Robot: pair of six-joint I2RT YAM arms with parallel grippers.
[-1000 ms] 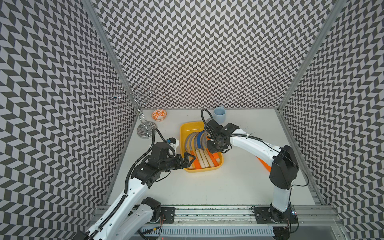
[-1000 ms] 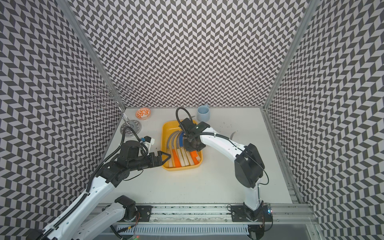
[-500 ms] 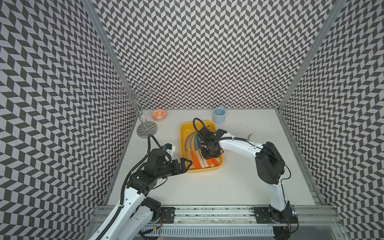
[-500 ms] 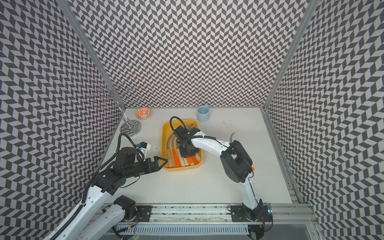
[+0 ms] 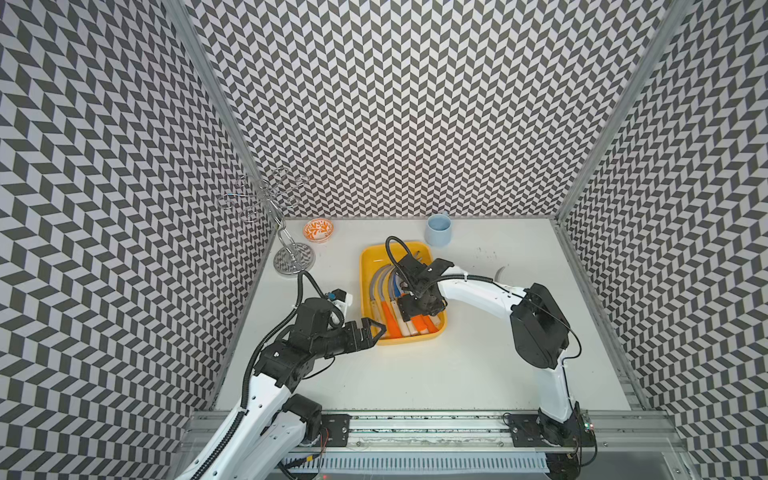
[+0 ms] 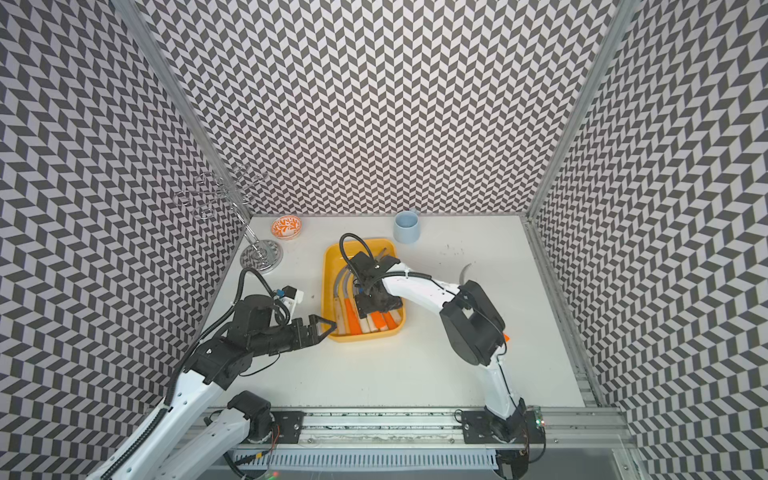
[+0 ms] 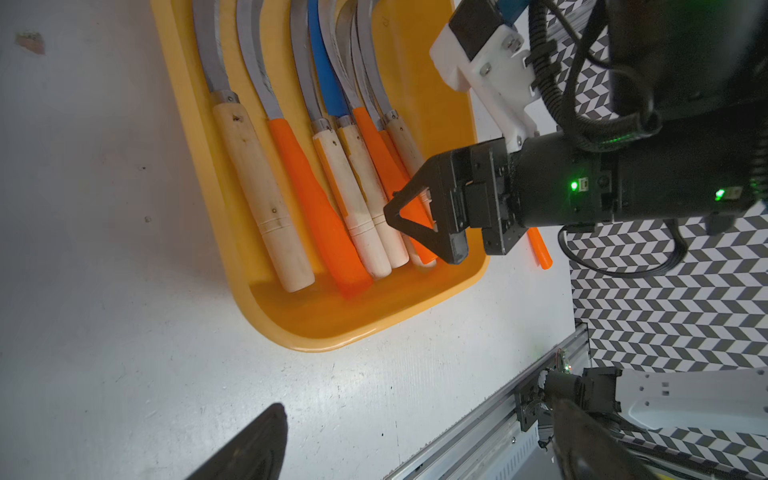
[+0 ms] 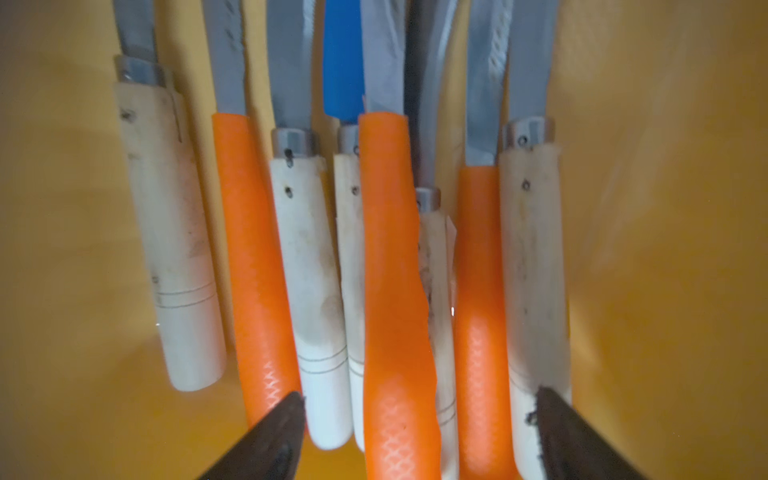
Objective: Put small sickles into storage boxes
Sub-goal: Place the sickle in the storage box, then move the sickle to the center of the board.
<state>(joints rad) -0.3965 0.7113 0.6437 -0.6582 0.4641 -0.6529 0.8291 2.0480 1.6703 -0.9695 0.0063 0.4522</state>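
Note:
The yellow storage box (image 5: 365, 291) (image 6: 328, 291) holds several small sickles (image 5: 390, 318) (image 6: 352, 320) side by side, handles toward the front. My right gripper (image 5: 419, 309) (image 6: 378, 309) (image 8: 419, 436) hangs open just above those handles. An orange-handled sickle (image 8: 395, 291) lies loose on top of the pale handles, between its spread fingers. My left gripper (image 5: 372, 332) (image 6: 322, 328) (image 7: 415, 449) is open and empty over the table at the box's front left corner (image 7: 332, 328). One more sickle lies right of the box: its blade (image 5: 500, 272) and orange handle end (image 7: 540, 249) show, and the rest is hidden behind my right arm.
A pale blue cup (image 5: 438, 230) stands behind the box. An orange-patterned bowl (image 5: 318, 230) and a wire rack on a round base (image 5: 293, 259) sit at the back left. Patterned walls close in three sides, and a metal rail (image 5: 415, 424) runs along the front.
My right gripper came forward over the box with the orange-handled sickle, then opened and let it drop onto the others. My left gripper drew back slightly toward the front.

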